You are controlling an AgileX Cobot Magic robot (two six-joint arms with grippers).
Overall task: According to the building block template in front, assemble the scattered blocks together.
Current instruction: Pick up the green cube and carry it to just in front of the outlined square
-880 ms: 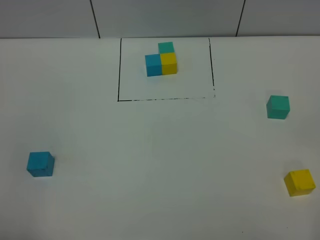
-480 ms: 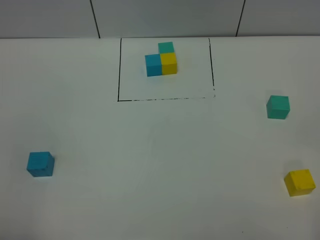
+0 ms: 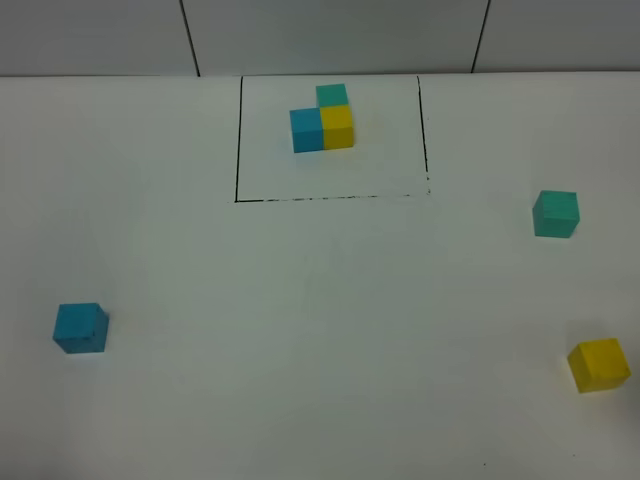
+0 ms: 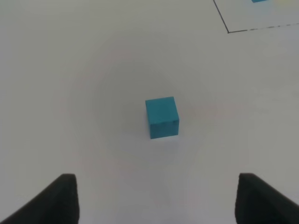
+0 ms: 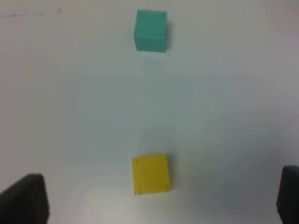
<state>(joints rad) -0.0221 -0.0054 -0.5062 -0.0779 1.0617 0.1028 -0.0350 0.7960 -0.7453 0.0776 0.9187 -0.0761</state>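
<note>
Spread left pincer point(image 4: 158, 200) faces the sky-blue cube point(image 4: 161, 117), centred ahead; spread right pincer point(image 5: 156, 200) has the yellow cube point(image 5: 150, 174) nearest, teal-green cube point(image 5: 150, 30) beyond.

The exterior high camera sits above the near side of the white matte table point(image 3: 300, 300). It looks steeply down towards the thin black drawn rectangle point(image 3: 238, 140) at the far edge and takes in the whole surface.

The left wrist camera hangs much closer, looking down and forward past the wide-spread left gripper point(image 4: 156, 200) at the small sky-blue matte cube point(image 4: 162, 116), with the rectangle's corner beyond. The overhead view shares both.

The right wrist camera, equally close, looks past the spread right gripper point(image 5: 159, 200) at the small yellow matte cube point(image 5: 150, 174). The small teal-green matte cube point(image 5: 150, 30) lies nearer the rectangle; both also show overhead.
</note>
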